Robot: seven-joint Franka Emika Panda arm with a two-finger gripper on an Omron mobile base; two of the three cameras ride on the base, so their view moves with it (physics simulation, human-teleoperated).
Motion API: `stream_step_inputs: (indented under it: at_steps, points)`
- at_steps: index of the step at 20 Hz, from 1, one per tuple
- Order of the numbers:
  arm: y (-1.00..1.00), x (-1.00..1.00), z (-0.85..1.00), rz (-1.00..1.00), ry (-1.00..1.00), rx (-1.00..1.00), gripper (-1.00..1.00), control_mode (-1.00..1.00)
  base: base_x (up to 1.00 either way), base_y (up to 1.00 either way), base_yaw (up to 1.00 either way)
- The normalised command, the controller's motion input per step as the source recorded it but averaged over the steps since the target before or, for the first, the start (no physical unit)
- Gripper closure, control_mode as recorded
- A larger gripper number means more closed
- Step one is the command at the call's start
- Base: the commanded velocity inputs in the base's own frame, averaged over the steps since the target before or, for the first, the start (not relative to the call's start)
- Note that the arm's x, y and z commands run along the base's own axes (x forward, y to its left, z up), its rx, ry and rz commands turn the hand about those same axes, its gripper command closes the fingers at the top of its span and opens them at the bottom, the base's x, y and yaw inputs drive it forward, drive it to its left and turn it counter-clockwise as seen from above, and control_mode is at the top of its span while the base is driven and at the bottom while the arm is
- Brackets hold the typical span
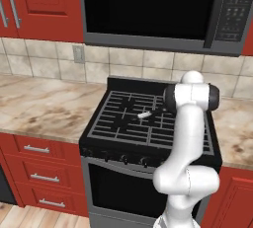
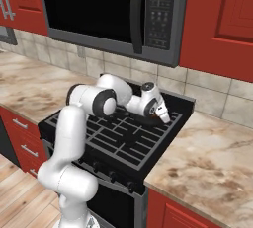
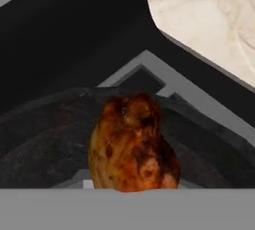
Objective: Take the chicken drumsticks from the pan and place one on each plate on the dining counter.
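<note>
1. Left base view, left to right: a marbled counter [image 1: 44, 104] over red drawers lies at 9 o'clock. The black stove [image 1: 148, 123] sits at the centre, beneath a microwave [image 1: 163, 10] at 12 o'clock. The pale tip of the pan handle [image 1: 144, 115] rests on the grate. The white arm [image 1: 188, 148] rises at 5 o'clock and screens the back right burner.

2. Right base view, left to right: the arm bends over the stove [image 2: 123, 143] from 7 o'clock, and the claw [image 2: 160, 115] points down at the back right burner, near the centre. A sliver of orange-brown shows at the claw tips. A second stretch of counter [image 2: 207, 172] extends toward 4 o'clock.

3. Hand view: one chicken drumstick [image 3: 132, 144] stands at 6 o'clock, directly below the camera. It rests on the dark floor of the pan [image 3: 45, 139], whose rim curves from 9 o'clock to 3 o'clock. The grey grate bars [image 3: 159, 82] and pale counter [image 3: 209, 25] lie toward 1 o'clock.

4. Claw state: the fingertips are hidden behind the drumstick and the lower band, so whether the claw is open, closed or gripping the meat cannot be told.

5. Progress (judgement): the task appears to be at its first pickup. The drumstick is in the pan, not yet lifted. Plates and dining counter are outside these views, so both deliveries are taken as outstanding. The second drumstick cannot be located.
</note>
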Motion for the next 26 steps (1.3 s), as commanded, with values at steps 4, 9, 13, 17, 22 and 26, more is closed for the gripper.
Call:
stream_step_inputs:
  at_steps: [4, 9, 13, 17, 22, 26]
  points:
    - [0.00, -0.29, 0.38, 0.00, -0.21, 0.05, 1.00, -1.00, 0.00, 0.00, 0.00]
    - [0.00, -0.08, 0.98, 0.00, 0.04, 0.16, 1.00, -1.00, 0.00, 0.00, 0.00]
    - [0.00, -0.34, 0.98, 0.00, 0.26, 0.18, 1.00, -1.00, 0.00, 0.00, 0.00]
    - [0.08, -0.87, 0.61, 0.00, 0.23, 0.15, 1.00, -1.00, 0.00, 0.00, 0.00]
    - [0.63, -1.00, 0.12, 0.00, 0.06, 0.07, 1.00, -1.00, 0.00, 0.00, 0.00]
    - [0.89, -0.75, -0.56, 0.00, -0.06, 0.04, 1.00, -1.00, 0.00, 0.00, 0.00]
